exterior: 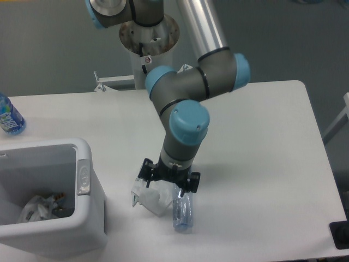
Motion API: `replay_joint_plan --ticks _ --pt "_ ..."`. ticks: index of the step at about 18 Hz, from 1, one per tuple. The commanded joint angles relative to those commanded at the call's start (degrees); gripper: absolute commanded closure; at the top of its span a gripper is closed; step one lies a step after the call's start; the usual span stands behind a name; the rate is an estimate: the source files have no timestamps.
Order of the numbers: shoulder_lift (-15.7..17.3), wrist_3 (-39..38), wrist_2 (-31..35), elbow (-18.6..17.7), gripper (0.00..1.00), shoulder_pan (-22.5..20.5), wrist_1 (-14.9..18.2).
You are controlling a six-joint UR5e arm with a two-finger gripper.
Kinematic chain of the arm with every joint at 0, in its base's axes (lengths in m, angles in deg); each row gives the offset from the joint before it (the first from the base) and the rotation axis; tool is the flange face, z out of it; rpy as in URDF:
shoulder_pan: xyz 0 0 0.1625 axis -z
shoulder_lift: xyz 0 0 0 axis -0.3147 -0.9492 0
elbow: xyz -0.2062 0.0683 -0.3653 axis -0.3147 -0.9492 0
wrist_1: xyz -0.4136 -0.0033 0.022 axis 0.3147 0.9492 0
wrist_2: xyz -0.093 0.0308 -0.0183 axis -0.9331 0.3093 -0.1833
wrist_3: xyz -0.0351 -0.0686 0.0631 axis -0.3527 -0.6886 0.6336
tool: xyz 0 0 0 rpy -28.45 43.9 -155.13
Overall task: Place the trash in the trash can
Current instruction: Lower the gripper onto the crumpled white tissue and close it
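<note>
The crumpled white plastic wrapper [151, 198] lies on the white table [262, 164], near its front edge, directly under the gripper [168, 184]. Just to its right, touching or nearly touching it, lies the clear crinkled water bottle [182, 213], its length pointing toward the front edge of the table. The gripper hangs low over both pieces, pointing down from the arm's grey and pale-blue wrist; its fingers are spread wide apart and hold nothing. The white trash can [87, 218] stands at the front left corner of the table, well apart from the two pieces, with its grey handle plate [83, 176] on the side facing the gripper. Crumpled pale rubbish [38, 210] lies at its bottom. A deep-blue bottle [8, 116] stands at the far left edge of the table, cut off by the frame.
</note>
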Motion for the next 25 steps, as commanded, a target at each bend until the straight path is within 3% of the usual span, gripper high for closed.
replay_joint_plan --ticks 6,8,9,11,16,21,25 --pt "-1.0 -0.4 0.6 -1.2 0.0 0.7 -1.6" --pt "-0.9 -0.2 1.7 -2.2 0.04 0.8 -2.3" --pt "-0.8 -0.2 2.2 -2.5 0.1 1.1 -2.3" --pt "-0.9 -0.3 2.9 -2.8 0.34 1.3 -2.3" --pt "-0.9 -0.5 3.6 -3.1 0.73 1.6 -2.2" --pt "-0.4 0.0 3.5 -3.6 0.97 1.7 -2.0" --pt "0.3 0.3 3.3 -3.4 1.0 1.9 -1.8"
